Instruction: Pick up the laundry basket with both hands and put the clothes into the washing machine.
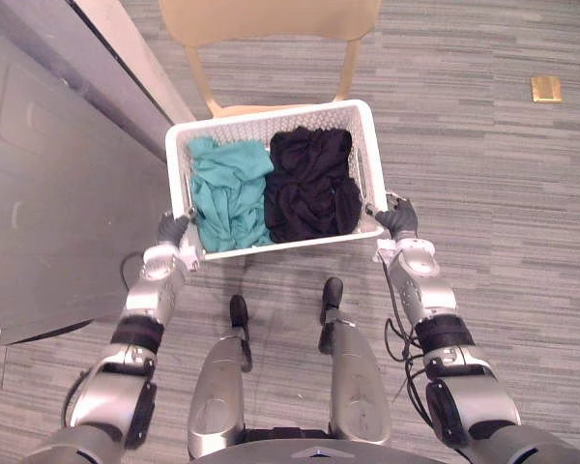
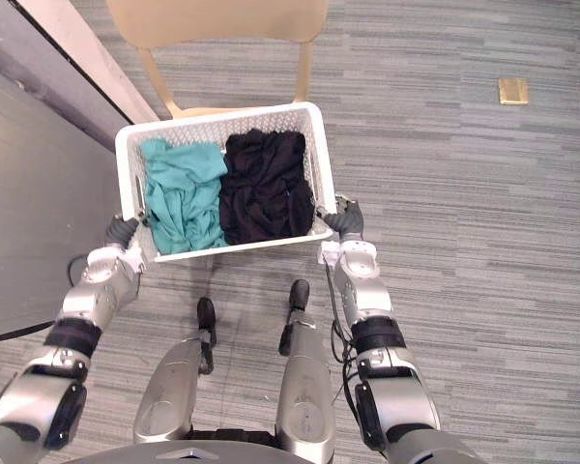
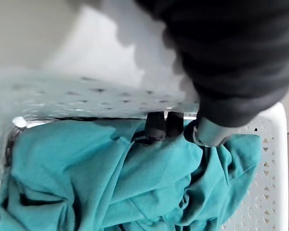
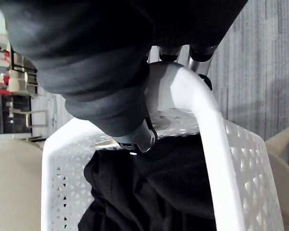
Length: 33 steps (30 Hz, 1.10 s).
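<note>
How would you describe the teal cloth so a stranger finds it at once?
Find the white basket in front of the tan chair. Two bundles lie inside. The teal cloth fills the half by the left hand, beside the black cloth.

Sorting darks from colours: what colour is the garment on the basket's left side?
Teal garment, clearest in the left eye view.

Grey striped carpet floor (image 1: 503, 193), beige chair (image 1: 271, 19) ahead, flat grey panel (image 1: 39, 193) at left, small brass floor plate (image 1: 546, 89)
</note>
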Tool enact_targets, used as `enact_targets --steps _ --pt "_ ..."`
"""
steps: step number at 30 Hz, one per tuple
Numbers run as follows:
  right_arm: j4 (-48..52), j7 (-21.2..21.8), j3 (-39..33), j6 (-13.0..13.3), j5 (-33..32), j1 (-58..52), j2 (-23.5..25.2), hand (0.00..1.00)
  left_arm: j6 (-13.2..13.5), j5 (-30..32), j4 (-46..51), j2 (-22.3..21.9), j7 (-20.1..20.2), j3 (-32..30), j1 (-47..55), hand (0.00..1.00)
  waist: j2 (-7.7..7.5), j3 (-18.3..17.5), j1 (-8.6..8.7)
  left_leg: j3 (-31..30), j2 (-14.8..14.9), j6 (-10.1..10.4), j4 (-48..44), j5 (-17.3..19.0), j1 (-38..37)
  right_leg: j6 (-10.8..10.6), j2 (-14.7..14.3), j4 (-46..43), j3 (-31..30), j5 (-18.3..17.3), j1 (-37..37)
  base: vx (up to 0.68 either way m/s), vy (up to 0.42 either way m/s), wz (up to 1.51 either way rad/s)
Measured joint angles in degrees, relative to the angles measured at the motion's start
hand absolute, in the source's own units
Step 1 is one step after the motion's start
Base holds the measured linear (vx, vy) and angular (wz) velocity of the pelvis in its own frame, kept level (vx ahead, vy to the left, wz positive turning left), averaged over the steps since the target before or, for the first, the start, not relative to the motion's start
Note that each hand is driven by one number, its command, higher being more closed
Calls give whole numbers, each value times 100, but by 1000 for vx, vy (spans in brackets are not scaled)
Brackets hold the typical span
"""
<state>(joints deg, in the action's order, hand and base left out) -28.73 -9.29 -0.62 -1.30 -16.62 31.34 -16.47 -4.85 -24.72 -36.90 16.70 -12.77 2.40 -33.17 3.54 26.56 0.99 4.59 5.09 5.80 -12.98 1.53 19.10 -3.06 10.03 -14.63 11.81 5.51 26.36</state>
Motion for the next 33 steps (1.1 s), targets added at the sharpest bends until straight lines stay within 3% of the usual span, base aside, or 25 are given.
enact_targets --steps 7,8,9,18,25,33 --pt "-363 -236 169 35 -202 452 0 100 -22 8 -996 251 -21 271 -1030 100 -9 5 -18 7 17 -27 -178 21 383 -9 53 142 9 128 213 5 36 1" --pt "-365 -270 181 36 -203 532 -4 100 -22 22 -1075 286 -21 271 -1183 0 -9 6 -37 30 53 -26 -278 68 480 7 24 150 0 148 275 7 4 -11" --pt "-366 -299 186 37 -204 600 -5 0 -22 22 -1213 305 -27 266 -1352 0 -10 6 -47 49 83 -29 -333 91 543 12 3 167 -11 173 320 -14 -12 -20" --pt "-359 -370 271 -109 -209 866 3 0 -15 36 -1554 463 -452 -105 -2175 0 -32 19 -88 385 456 17 -694 220 803 85 -245 350 4 298 403 -2 -28 -11" --pt "-114 -349 496 -143 -209 915 -8 0 -12 93 -1535 453 -474 -263 -2335 0 -34 19 -60 528 534 18 -704 219 776 86 -286 325 5 298 440 12 -33 -6" --pt "-63 48 730 -152 -197 939 -312 0 -21 251 -1543 494 -575 -715 -2352 0 -107 51 -92 647 578 19 -696 218 528 101 -312 230 -10 277 315 4 -23 -7"
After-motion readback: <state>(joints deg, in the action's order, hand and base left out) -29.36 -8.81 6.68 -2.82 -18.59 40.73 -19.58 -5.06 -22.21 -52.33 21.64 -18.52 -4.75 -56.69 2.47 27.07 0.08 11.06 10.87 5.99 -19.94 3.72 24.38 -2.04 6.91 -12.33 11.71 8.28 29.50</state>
